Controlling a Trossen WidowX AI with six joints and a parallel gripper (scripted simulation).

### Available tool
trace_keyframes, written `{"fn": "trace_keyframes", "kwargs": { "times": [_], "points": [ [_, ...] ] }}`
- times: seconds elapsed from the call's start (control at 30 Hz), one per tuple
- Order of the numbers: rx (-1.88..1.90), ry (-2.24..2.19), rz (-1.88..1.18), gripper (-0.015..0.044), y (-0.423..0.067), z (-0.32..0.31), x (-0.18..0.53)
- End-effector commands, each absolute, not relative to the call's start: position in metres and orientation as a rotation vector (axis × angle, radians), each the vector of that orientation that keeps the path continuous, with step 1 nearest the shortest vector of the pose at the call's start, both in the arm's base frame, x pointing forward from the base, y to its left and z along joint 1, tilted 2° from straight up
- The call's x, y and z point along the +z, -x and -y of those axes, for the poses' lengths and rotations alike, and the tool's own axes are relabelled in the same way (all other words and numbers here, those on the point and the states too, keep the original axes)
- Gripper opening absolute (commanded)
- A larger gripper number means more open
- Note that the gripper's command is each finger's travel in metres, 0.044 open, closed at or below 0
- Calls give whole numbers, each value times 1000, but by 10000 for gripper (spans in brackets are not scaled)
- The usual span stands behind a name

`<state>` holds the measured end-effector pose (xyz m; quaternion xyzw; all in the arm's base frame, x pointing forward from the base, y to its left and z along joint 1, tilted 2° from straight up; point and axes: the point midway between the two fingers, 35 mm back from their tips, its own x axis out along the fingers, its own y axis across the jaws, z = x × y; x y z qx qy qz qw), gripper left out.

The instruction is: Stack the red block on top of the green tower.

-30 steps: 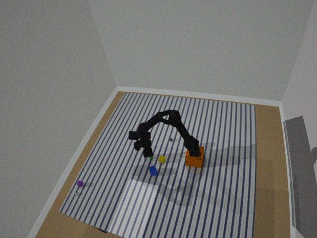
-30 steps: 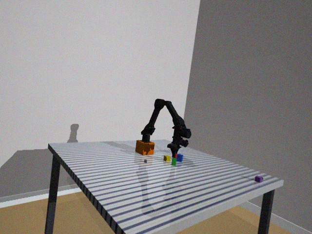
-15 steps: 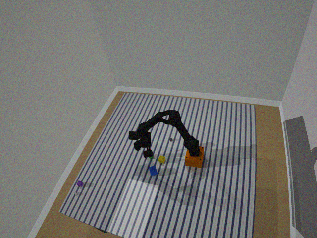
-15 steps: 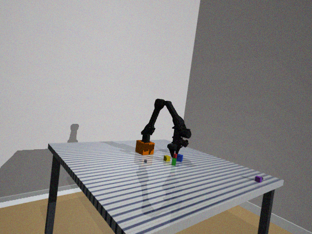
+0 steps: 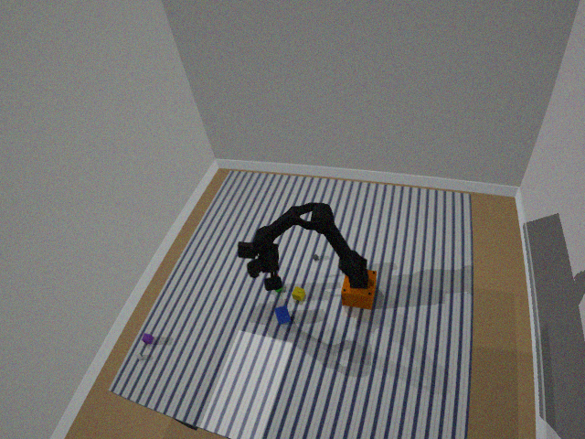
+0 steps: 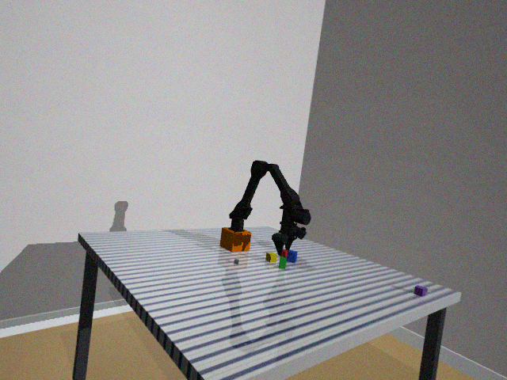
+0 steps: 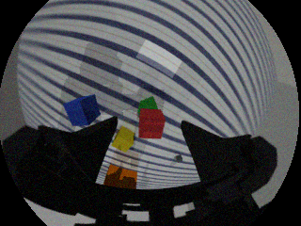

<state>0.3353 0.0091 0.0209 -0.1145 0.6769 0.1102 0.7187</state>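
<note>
The red block [image 6: 284, 252] [image 7: 150, 123] sits on top of the green tower [image 6: 282, 262] [image 7: 149, 104] [image 5: 280, 289], which stands upright on the striped table [image 6: 286, 310]. My gripper [image 6: 283, 248] [image 7: 150, 121] [image 5: 272, 282] is open, with its fingers spread to either side of the red block and clear of its faces in the wrist view. In the top view the gripper hides the red block, and only a sliver of green shows.
A yellow block [image 5: 298, 293] [image 6: 271, 256] [image 7: 123, 138] and a blue block [image 5: 282, 315] [image 6: 291, 256] [image 7: 82, 111] lie close to the tower. The arm's orange base [image 5: 358, 293] [image 6: 235, 239] stands behind them. A purple block [image 5: 147, 337] [image 6: 419, 290] lies far off near the table edge.
</note>
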Motion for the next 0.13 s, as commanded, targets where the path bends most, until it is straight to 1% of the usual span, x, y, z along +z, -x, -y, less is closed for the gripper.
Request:
{"fn": "trace_keyframes", "kwargs": {
  "times": [0.0,0.1],
  "points": [
    [244,253,-1497,440,-335,-9,20],
    [244,253,-1497,440,-335,-9,20]
  ]
}}
